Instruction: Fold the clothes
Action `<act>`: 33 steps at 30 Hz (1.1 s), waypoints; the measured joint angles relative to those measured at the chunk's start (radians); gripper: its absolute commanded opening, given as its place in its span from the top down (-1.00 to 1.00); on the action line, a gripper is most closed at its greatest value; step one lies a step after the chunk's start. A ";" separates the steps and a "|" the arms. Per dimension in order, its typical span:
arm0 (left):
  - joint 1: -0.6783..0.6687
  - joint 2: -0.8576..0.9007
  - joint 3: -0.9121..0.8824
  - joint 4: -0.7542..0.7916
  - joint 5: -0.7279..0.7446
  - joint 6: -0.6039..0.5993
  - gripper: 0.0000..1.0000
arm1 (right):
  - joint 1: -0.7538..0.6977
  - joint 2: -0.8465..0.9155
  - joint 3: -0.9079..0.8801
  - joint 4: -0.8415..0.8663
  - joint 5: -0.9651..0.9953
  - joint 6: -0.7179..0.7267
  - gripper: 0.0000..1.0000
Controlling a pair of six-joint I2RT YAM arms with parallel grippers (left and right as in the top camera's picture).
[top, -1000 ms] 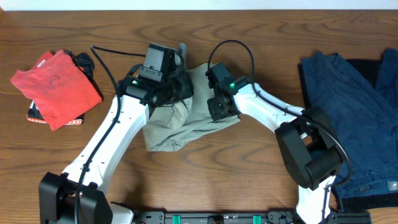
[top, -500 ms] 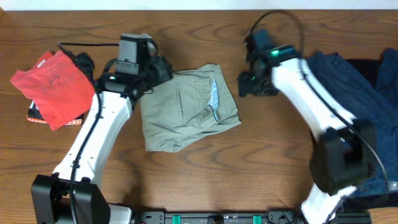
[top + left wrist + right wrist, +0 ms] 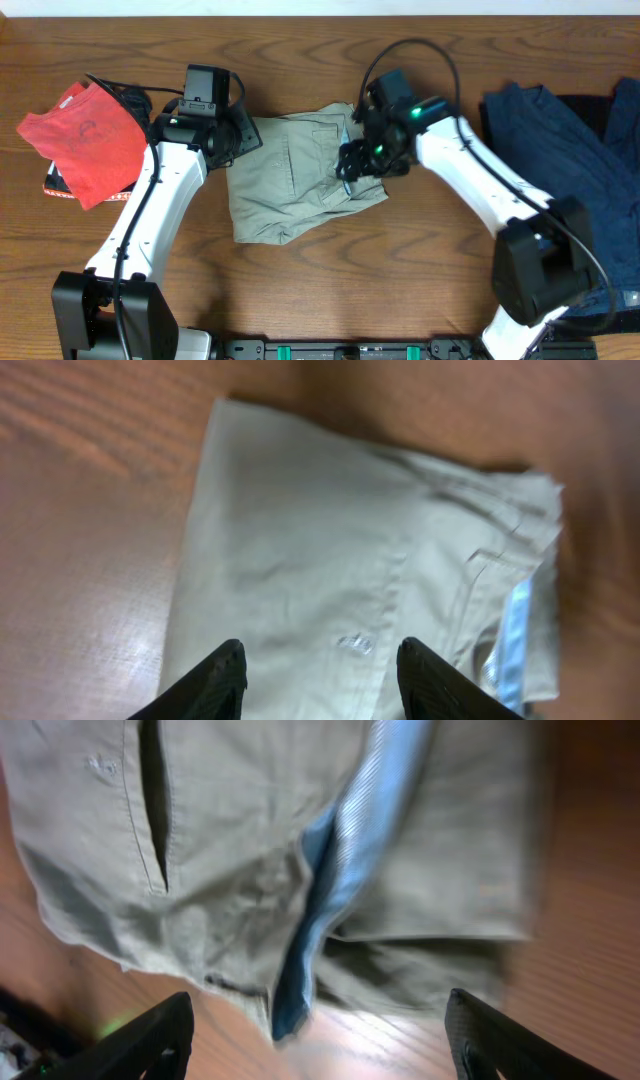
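The khaki trousers (image 3: 295, 175) lie folded in a rough square at the table's middle, pocket up, with a light blue lining strip (image 3: 345, 850) showing at the right edge. My left gripper (image 3: 238, 140) is open and empty at the trousers' upper left corner; they fill the left wrist view (image 3: 340, 560). My right gripper (image 3: 362, 160) is open and empty over the trousers' right edge. The red T-shirt (image 3: 90, 140) lies at the far left. Dark blue denim (image 3: 555, 170) lies at the far right.
A dark patterned item (image 3: 60, 185) lies under the red T-shirt. Black cables run along both arms. Bare wood shows in front of the trousers.
My right gripper swung away to the upper right, then came back down over the trousers' right edge. My left gripper let go and drew back to the left. The trousers lie flatter.
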 measured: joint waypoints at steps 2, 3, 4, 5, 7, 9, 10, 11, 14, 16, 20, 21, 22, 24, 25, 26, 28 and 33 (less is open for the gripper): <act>0.000 0.000 0.000 -0.019 -0.004 0.003 -0.01 | 0.016 0.029 -0.040 0.045 -0.027 0.012 -0.52; 0.000 0.000 0.000 -0.026 -0.005 0.004 -0.01 | 0.022 0.043 -0.055 0.064 -0.038 0.019 -0.47; 0.000 0.000 0.000 -0.029 -0.007 0.004 -0.01 | 0.026 0.055 -0.066 0.080 -0.044 0.025 -0.34; 0.000 0.000 0.000 -0.031 -0.008 0.004 -0.01 | 0.031 0.069 -0.076 0.098 -0.060 0.038 -0.11; 0.000 0.000 0.000 -0.031 -0.008 0.004 -0.01 | 0.040 0.088 -0.081 0.139 -0.090 0.044 0.64; 0.000 0.000 0.000 -0.031 -0.008 0.004 -0.01 | 0.046 0.105 -0.082 0.204 -0.148 0.046 0.98; 0.000 0.000 0.000 -0.031 -0.008 0.004 -0.01 | 0.047 0.108 -0.082 0.235 -0.179 0.046 0.98; 0.000 0.000 0.000 -0.032 -0.008 0.004 -0.01 | 0.047 0.109 -0.082 0.262 -0.219 0.036 0.98; 0.000 0.000 0.000 -0.038 -0.008 0.004 -0.01 | 0.040 0.106 -0.072 0.331 -0.363 -0.010 0.98; 0.000 0.000 0.000 -0.040 -0.008 0.004 -0.01 | 0.034 0.098 -0.055 0.333 -0.426 -0.031 0.98; 0.000 0.000 0.000 -0.043 -0.008 0.004 -0.01 | -0.001 0.045 -0.022 0.325 -0.459 -0.053 0.98; 0.000 0.000 0.000 -0.043 -0.008 0.004 -0.01 | -0.013 0.024 -0.016 0.315 -0.450 -0.057 0.98; 0.000 0.000 0.000 -0.043 -0.008 0.004 -0.01 | -0.021 0.001 -0.011 0.293 -0.425 -0.060 0.98; 0.000 0.000 0.000 -0.043 -0.008 0.004 -0.01 | -0.039 -0.041 -0.003 0.233 -0.348 -0.065 0.98; 0.000 0.000 0.000 -0.044 -0.008 0.004 -0.01 | -0.042 -0.057 0.001 0.195 -0.286 -0.065 0.98; 0.000 0.000 0.000 -0.045 -0.008 0.004 -0.01 | -0.045 -0.070 0.003 0.157 -0.219 -0.063 0.98; 0.000 0.000 0.000 -0.045 -0.008 0.005 -0.01 | -0.045 -0.074 0.005 0.105 -0.091 -0.062 0.95; 0.000 0.000 0.000 -0.045 -0.008 0.005 -0.02 | -0.045 -0.050 -0.011 0.045 0.186 -0.057 0.79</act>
